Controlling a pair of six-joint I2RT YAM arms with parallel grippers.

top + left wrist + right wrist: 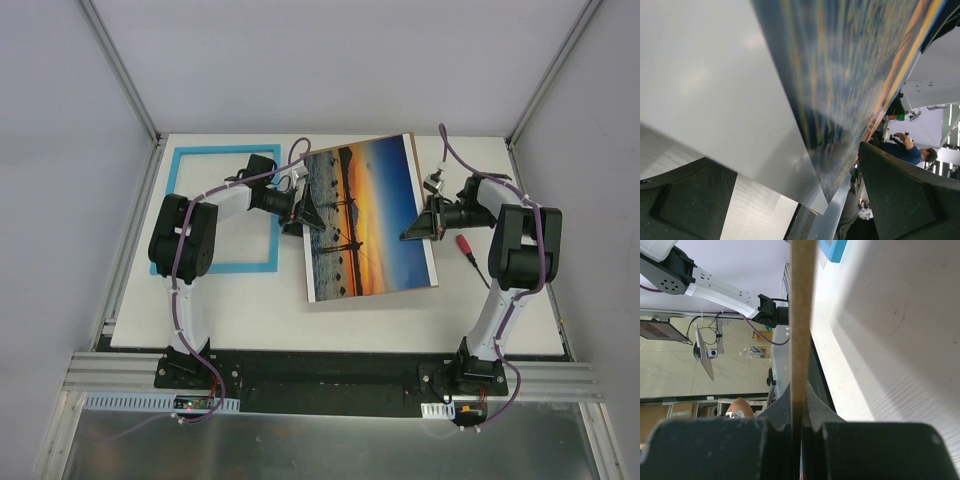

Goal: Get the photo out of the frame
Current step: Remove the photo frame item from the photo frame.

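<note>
While the right tool (411, 231) grips the photo (365, 215) by its right edge, the left tool (312, 213) stands released astride the left edge.

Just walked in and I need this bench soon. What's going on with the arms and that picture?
The turquoise frame lies empty on the table, at left. The right gripper is clamped on the edge of the backing board, holding it and the photo on it off the table. The left gripper is open, jaws either side of the photo's left edge. A red screwdriver lies beside the right arm.
</note>
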